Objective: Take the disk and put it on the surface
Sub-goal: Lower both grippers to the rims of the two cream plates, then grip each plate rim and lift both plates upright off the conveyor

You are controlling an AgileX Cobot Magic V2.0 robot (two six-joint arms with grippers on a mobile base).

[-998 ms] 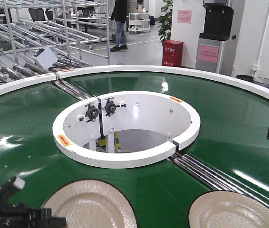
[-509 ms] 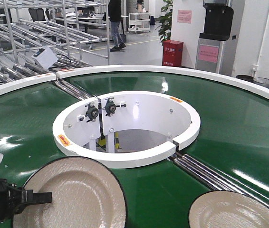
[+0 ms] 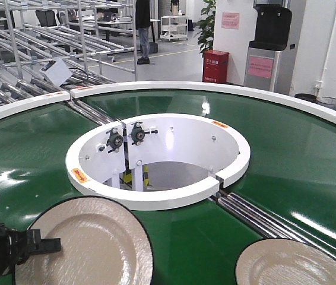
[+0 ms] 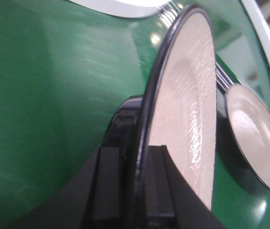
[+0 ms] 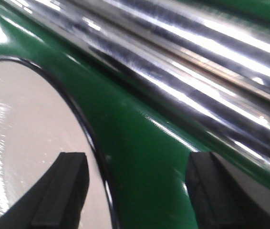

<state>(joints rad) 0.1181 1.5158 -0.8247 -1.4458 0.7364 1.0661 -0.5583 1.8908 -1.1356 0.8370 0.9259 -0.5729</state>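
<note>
A cream disk with a black rim (image 3: 88,243) is held by its left edge in my left gripper (image 3: 50,243), low at the front left over the green belt. The left wrist view shows this disk (image 4: 187,105) edge-on, tilted up, its rim pinched between the black fingers (image 4: 109,176) of the left gripper (image 4: 137,155). A second cream disk (image 3: 292,264) lies flat on the belt at the front right. My right gripper (image 5: 137,164) is open astride the rim of that second disk (image 5: 20,124), one finger over the disk, the other over the belt. The surface is in view.
The green ring conveyor belt (image 3: 287,154) fills the scene, with a raised white inner ring (image 3: 156,199) round a central opening. Shiny metal rollers (image 3: 257,217) cross the belt just beyond the right disk, close to the right gripper (image 5: 182,62). Metal racks stand at the back left.
The left gripper has kept hold of the left disk and raised it, drifting slightly left. The right arm has dropped out of the front view at the right edge.
</note>
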